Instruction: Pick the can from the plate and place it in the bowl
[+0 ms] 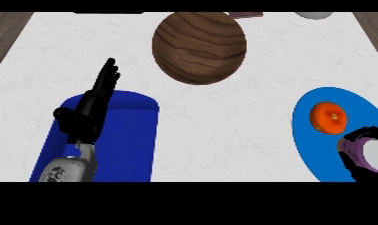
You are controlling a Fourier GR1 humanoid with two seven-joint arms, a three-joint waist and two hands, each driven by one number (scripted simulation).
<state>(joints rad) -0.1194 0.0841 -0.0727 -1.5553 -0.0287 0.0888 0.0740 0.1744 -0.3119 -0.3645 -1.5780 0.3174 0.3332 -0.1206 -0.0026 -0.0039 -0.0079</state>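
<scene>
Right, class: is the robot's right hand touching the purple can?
Touching. In the head view the right hand has its black fingers curled round the purple can, at the edge of the blue plate.

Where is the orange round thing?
In the head view the orange round thing sits on the blue plate at the right, just beyond the right hand, which curls round a purple object.

Before me the white marbled counter (221, 119) bears a brown wooden bowl (198, 47) at far centre, a blue plate (314, 139) at near right and a blue roughly rectangular tub at near left.
</scene>
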